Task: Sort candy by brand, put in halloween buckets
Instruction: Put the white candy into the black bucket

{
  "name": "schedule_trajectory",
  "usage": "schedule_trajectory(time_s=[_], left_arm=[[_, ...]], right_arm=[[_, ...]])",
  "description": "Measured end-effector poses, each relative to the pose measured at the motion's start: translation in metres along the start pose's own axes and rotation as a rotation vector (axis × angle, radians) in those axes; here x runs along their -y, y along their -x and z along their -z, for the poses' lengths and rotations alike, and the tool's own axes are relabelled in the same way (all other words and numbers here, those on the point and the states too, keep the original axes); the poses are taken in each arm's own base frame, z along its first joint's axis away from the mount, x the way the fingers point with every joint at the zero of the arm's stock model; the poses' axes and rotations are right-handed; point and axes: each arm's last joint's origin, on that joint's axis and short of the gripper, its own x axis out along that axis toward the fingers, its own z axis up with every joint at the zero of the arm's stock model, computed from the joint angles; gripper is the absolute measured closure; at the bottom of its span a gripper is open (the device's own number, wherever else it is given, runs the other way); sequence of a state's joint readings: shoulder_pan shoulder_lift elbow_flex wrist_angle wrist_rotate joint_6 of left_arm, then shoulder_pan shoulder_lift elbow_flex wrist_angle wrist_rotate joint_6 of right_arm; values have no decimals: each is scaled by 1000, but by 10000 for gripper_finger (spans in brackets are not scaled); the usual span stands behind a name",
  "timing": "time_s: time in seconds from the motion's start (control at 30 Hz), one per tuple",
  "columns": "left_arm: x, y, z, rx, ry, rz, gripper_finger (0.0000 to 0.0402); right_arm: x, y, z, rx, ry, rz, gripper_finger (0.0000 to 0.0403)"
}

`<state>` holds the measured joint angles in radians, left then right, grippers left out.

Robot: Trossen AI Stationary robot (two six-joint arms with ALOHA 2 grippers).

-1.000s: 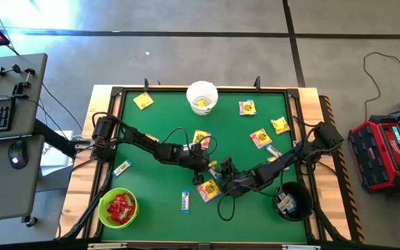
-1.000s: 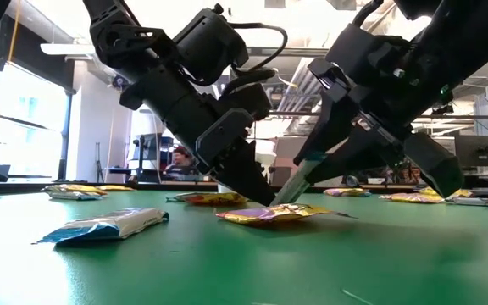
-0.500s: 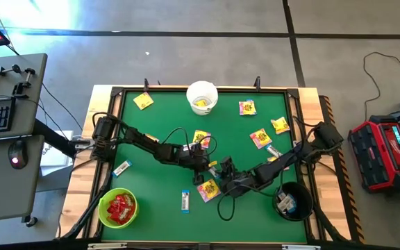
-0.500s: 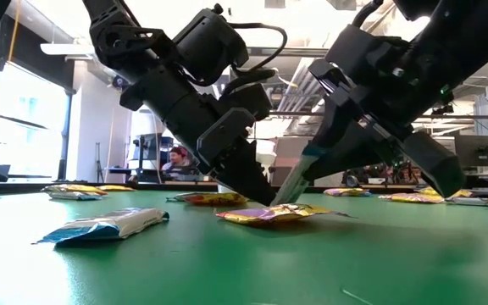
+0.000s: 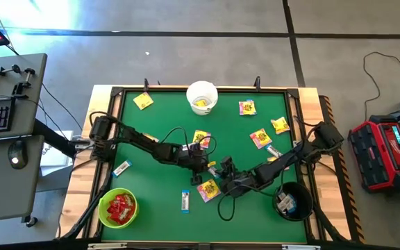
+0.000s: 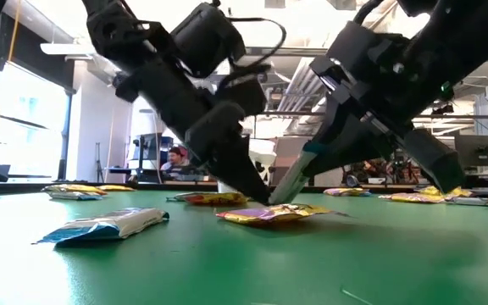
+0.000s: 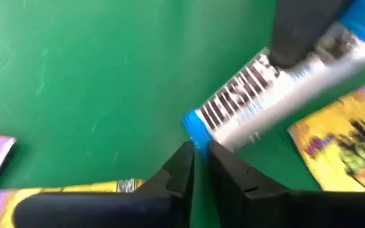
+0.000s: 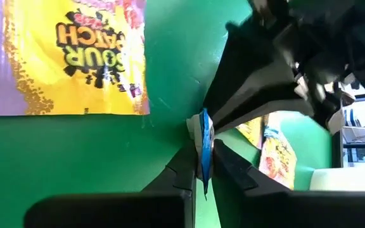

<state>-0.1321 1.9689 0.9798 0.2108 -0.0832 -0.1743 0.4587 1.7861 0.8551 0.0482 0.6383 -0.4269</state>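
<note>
Mid-worktop: right gripper [image 8: 201, 166] jaws clamp a narrow white-and-blue wrapped candy bar [image 7: 277, 95]; left gripper [image 7: 199, 158] jaws nearly closed at its other end, grip uncertain.

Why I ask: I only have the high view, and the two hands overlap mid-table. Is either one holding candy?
Observer: Yes. The right wrist view shows the right hand shut on the blue end of a white-and-blue bar.
Operator: Is the bar off the table?
Observer: In the low view it slants upward, its lower end down by a yellow packet lying flat.
Operator: And the left hand?
Observer: Its wrist view shows the left hand right at the bar's other blue end.
</note>
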Motion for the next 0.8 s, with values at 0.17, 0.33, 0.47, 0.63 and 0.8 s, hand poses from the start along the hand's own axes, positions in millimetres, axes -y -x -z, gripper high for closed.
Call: schedule_trajectory(time_s=[0.17,0.33,0.47,0.63,0.8], left_arm=[[0,21,-15,32,-34,-34,325],[-2,32,-19,23,-40,-76,298],[-2,38,-23,33,-38,-77,289],[-1,40,-23,29,-53,-79,286],[-1,40,-21,8,-58,-81,286]], right_arm=[[10,11,-2,14,-25,19,387],[25,36,0,-2,-79,5,388],[39,68,-3,-17,-173,-25,388],[57,117,-10,-76,-277,-87,388],[74,166,-22,-169,-445,-209,388]])
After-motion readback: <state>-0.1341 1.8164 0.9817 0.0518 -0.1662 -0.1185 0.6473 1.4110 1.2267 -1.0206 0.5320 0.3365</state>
